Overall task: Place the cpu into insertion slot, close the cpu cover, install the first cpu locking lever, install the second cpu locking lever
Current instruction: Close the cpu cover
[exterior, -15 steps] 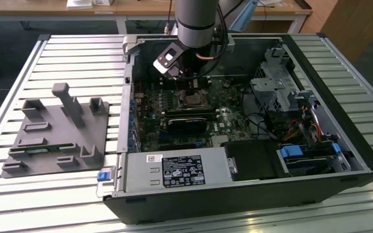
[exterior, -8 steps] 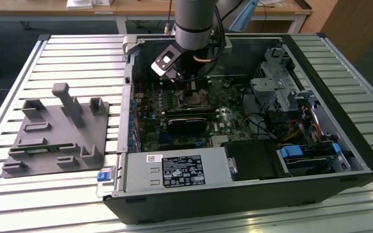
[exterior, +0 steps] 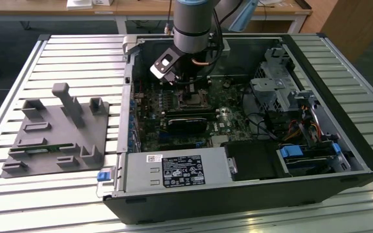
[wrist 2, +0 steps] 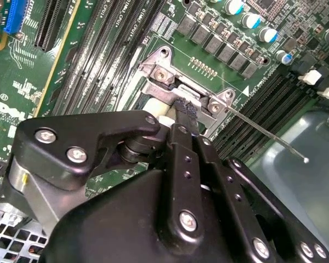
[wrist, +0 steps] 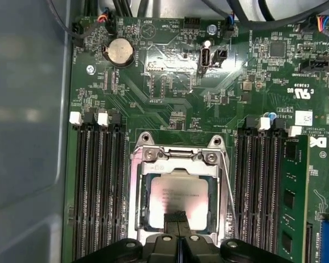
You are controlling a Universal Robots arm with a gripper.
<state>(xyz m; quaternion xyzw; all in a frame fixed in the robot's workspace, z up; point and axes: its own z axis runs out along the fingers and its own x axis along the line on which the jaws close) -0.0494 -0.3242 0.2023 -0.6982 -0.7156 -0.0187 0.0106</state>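
robot arm (exterior: 192, 24): one
gripper (wrist: 177, 217): one
cpu (wrist: 175, 192): one
cpu cover (wrist: 174, 157): one
insertion slot (exterior: 192, 100): one
locking lever (wrist 2: 263, 134): one thin rod counted with certainty — a second cannot be told
memory-slot banks (wrist: 98, 186): two
green memory modules (wrist: 292, 203): two
white slot latches (wrist: 102, 118): four in the first wrist view
coin cell (wrist: 119, 52): one
computer case (exterior: 342, 97): one
power supply (exterior: 173, 171): one
grey holder tray (exterior: 50, 141): one — beside the case
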